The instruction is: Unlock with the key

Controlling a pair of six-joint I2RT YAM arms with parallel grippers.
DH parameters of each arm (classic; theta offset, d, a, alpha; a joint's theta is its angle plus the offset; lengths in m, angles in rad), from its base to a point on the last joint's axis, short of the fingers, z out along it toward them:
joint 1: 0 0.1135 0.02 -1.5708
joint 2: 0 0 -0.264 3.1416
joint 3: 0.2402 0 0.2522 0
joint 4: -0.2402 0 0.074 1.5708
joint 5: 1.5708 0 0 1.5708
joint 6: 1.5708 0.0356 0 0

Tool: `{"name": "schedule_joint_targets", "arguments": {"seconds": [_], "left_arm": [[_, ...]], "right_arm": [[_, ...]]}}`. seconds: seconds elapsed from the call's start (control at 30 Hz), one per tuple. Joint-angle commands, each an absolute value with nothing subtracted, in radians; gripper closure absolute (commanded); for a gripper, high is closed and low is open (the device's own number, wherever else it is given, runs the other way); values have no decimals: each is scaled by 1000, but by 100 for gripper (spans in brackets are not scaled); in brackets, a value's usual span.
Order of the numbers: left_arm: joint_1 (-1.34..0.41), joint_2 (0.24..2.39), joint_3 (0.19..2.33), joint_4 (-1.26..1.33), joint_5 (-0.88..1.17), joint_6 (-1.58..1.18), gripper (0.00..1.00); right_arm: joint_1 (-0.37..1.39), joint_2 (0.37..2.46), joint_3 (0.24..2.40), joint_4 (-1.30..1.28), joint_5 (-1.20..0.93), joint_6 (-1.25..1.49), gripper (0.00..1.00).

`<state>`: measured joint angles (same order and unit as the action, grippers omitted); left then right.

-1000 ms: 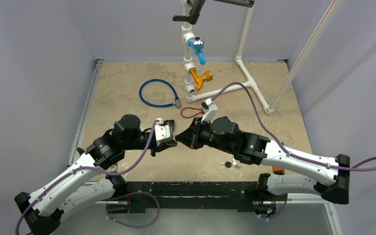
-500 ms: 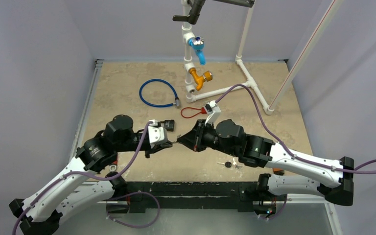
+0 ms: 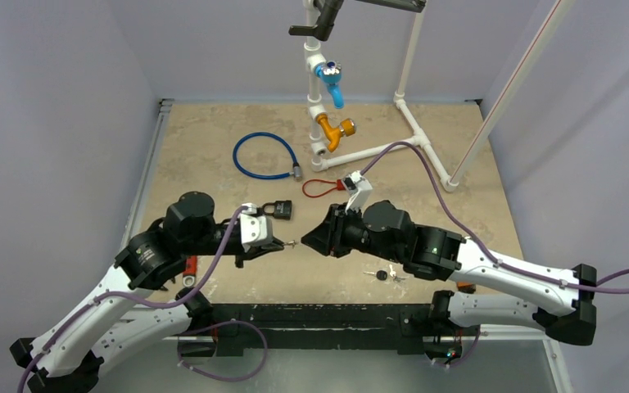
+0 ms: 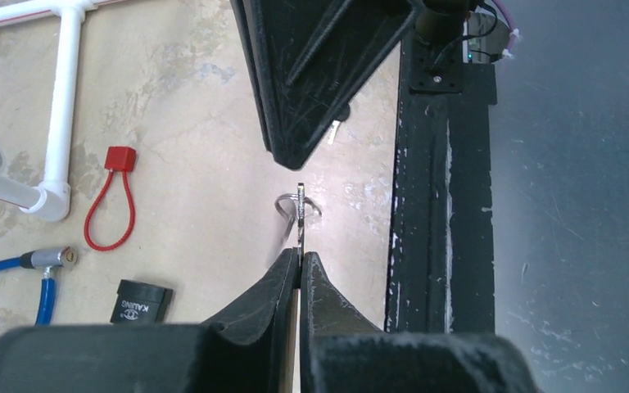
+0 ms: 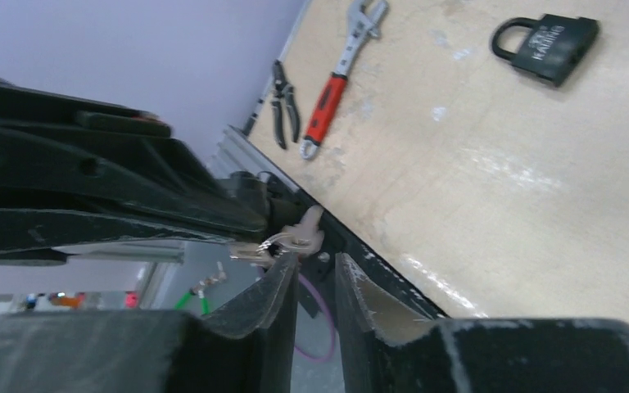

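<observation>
A small silver key (image 4: 300, 214) on a wire ring sticks out of my left gripper (image 4: 300, 260), whose jaws are shut on it. In the top view that key (image 3: 289, 242) hangs between my left gripper (image 3: 277, 243) and my right gripper (image 3: 309, 239), a short gap from the right fingertips. My right gripper (image 5: 318, 266) has its jaws slightly apart with nothing between them; the key (image 5: 262, 250) shows just past its left fingertip. The black padlock (image 3: 277, 210) lies shut on the table behind the left gripper, also seen as padlock (image 5: 547, 38) and padlock (image 4: 141, 301).
A blue cable lock (image 3: 264, 155) and red loop lock (image 3: 321, 188) lie farther back, near a white pipe frame (image 3: 414, 131) with valves. Spare keys (image 3: 385, 274) lie by the front edge. A red-handled wrench (image 5: 340, 78) and pliers (image 5: 282, 102) lie at the left.
The two grippers were together at the key. My right gripper has opened and let go. My left arm has drawn back left with the key, uncovering the padlock.
</observation>
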<state>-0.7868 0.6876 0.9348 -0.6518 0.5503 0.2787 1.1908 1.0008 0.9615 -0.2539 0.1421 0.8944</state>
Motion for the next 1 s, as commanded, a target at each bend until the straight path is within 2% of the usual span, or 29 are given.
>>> {"name": "schedule_joint_targets", "arguments": {"seconds": [0.0, 0.03, 0.17, 0.27, 0.47, 0.63, 0.8, 0.97], "left_arm": [[-786, 688, 1005, -757, 621, 314, 100], [-786, 689, 1011, -777, 634, 320, 100], [-786, 695, 1034, -845, 688, 325, 100], [-785, 714, 1057, -885, 723, 320, 100], [-787, 726, 1080, -912, 739, 316, 100], [-786, 732, 1088, -924, 740, 314, 100], [-786, 740, 1089, -920, 739, 313, 100], [-785, 744, 1093, -920, 736, 314, 100]], "right_arm": [[1183, 985, 1065, -425, 220, 782, 70], [1183, 983, 1097, -461, 244, 765, 64], [1183, 979, 1207, -526, 313, 635, 49], [1183, 1016, 1255, -494, 233, 543, 44], [1201, 1111, 1244, -360, -93, 394, 39], [1265, 1131, 1228, -303, -186, 323, 39], [1309, 1165, 1226, -305, -219, 303, 44], [1331, 1179, 1200, -299, -187, 305, 58]]}}
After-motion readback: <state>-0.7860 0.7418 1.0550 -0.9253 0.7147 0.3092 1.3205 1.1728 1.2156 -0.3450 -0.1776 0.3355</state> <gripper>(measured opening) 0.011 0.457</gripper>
